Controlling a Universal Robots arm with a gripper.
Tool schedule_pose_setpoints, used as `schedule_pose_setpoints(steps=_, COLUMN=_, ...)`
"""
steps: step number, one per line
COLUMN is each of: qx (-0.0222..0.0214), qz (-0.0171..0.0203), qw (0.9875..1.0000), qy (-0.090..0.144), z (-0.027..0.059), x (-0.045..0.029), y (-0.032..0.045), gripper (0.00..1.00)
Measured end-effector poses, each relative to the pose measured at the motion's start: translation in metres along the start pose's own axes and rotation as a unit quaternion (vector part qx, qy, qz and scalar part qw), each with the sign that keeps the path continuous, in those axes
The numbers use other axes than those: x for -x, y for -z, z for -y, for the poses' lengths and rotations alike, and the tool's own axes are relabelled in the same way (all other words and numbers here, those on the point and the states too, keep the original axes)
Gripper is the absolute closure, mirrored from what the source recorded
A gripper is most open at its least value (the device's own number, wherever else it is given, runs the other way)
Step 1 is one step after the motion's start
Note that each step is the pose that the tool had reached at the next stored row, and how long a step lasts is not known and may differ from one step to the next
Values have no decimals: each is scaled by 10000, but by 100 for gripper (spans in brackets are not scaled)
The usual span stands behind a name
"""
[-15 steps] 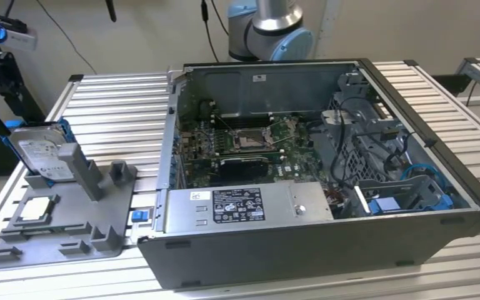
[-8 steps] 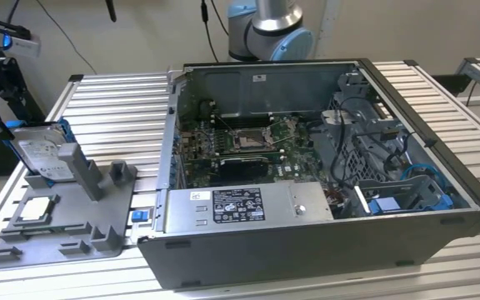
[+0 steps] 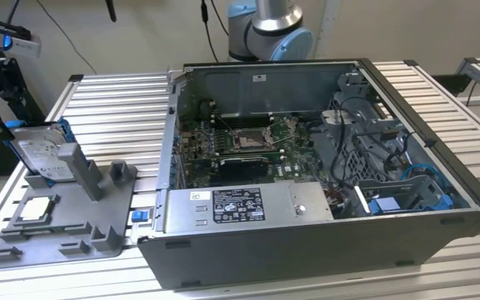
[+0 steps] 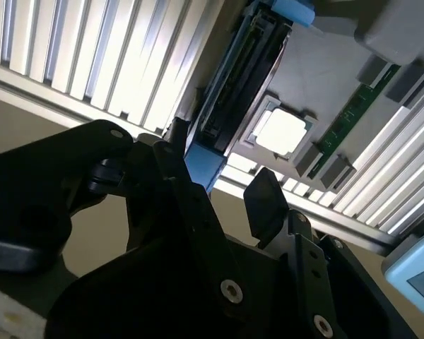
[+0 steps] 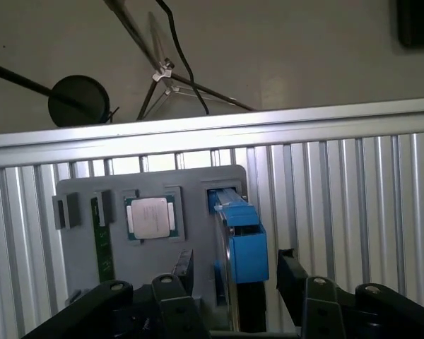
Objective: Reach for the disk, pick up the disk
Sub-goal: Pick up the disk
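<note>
Open gripper (image 5: pixel 237 270) over the grey holder (image 5: pixel 191 191), first wrist view. Its two black fingers (image 5: pixel 186 272) are spread, one on each side of the disk (image 5: pixel 244 244), with a gap showing at each. The disk stands on edge in a slot of the holder, its blue frame along the near edge. A square chip (image 5: pixel 150 217) lies flat in a recess of the holder, just beside the disk. In the exterior view the holder rests on a slatted table (image 3: pixel 115 106), with an open computer case (image 3: pixel 307 250) beside the holder, on the exterior view's right.

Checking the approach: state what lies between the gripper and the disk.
Nothing: in the first wrist view, the stretch from the gripper to the disk is bare.
</note>
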State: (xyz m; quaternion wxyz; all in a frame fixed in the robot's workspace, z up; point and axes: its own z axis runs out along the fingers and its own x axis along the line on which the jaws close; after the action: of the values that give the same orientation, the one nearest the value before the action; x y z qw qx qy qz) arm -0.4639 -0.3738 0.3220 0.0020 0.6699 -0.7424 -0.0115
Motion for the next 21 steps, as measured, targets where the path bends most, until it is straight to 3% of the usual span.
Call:
schedule_pose_setpoints(steps=15, qx=0, qz=0, qw=10000, qy=3, z=1, x=-2, y=-117, gripper=0)
schedule_pose_setpoints(steps=21, qx=1, qz=3, qw=10000, qy=18, z=-3, x=-3, y=-210, gripper=0)
